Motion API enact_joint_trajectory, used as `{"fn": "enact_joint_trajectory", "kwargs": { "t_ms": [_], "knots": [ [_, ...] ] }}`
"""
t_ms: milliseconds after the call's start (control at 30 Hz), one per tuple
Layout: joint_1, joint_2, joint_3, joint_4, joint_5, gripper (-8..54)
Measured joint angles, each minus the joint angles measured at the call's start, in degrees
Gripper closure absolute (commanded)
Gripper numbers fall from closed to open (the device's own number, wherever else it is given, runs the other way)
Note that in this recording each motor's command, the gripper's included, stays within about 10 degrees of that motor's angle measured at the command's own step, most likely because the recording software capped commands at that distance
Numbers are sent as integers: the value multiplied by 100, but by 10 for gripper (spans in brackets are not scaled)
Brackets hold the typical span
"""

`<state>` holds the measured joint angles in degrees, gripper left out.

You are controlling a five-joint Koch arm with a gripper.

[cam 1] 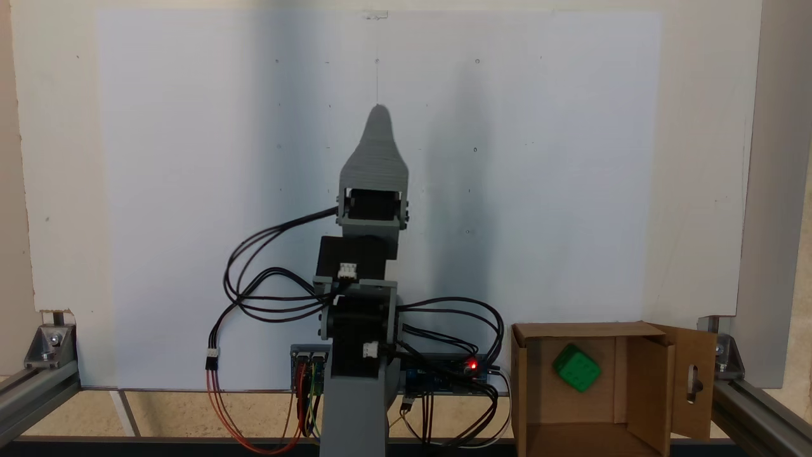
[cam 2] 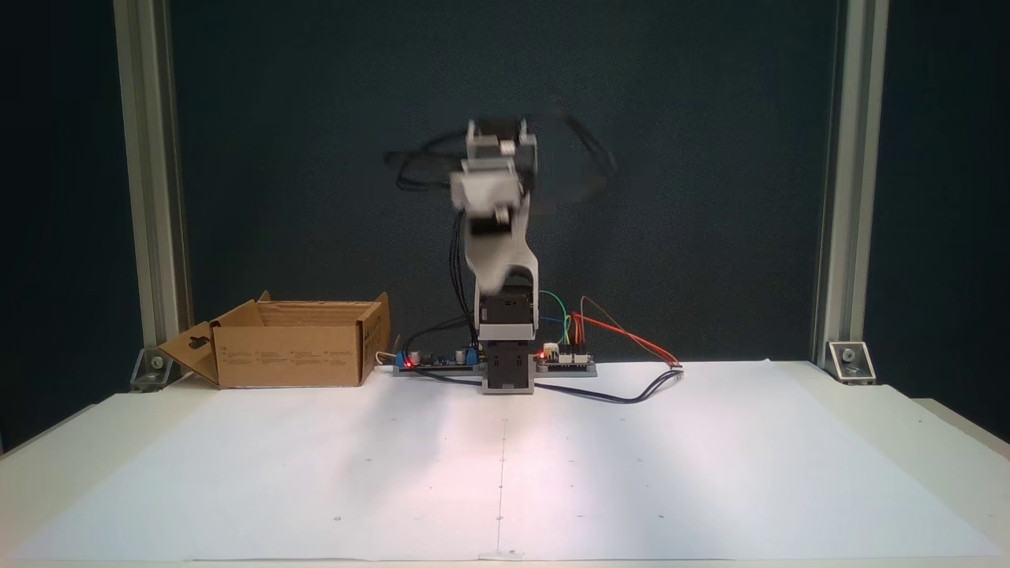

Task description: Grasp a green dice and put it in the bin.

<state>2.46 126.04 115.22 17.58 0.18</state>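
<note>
Resting inside the brown corrugated cardboard bin (cam 1: pixel 574 438) at near right in a fixed view, the small bright green plastic dice (cam 1: pixel 576 368) lies loose; farther off, the grey gripper (cam 1: pixel 379 117) shows one tip, its state unreadable.

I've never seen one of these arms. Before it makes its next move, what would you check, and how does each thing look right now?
1. Green dice in the bin: ok, it lies inside the box.
2. Bin upright and open: ok, standing on the table in both fixed views.
3. Gripper empty: cannot tell; its fingers line up from above and blur from the front.
4. Arm away from the bin: ok, it is at the middle, apart from the box.
5. Cables free: ok, they hang loose beside the arm.
6. Paper sheet ready: ok, it lies flat.
</note>
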Motion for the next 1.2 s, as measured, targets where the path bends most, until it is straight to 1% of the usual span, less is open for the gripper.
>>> {"fn": "enact_joint_trajectory", "kwargs": {
  "t_ms": [67, 167, 467, 1200],
  "knots": [
    [-26, 272, 738, -501, 0, 23],
    [-18, 334, 1538, -1257, 9, 22],
    [-44, 334, 3094, -3489, 18, 21],
    [9, 334, 6082, -8587, -9, 14]
  ]
}}
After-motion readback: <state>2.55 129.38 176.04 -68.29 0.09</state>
